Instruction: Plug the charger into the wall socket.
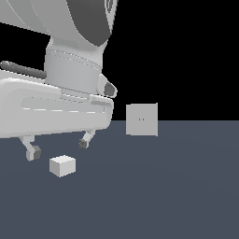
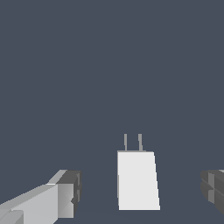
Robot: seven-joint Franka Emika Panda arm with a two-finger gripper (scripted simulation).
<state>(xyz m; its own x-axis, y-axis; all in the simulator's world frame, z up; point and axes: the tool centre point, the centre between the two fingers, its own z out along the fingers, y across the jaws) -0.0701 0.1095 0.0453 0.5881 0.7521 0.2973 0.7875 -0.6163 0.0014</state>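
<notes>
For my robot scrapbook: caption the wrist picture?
Open gripper above the white charger, two prongs showing.

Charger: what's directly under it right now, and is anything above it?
The charger rests on the bare dark floor; its underside is hidden. Above it hangs the open gripper, fingers not touching it. The wrist view shows two prongs projecting from one end.
</notes>
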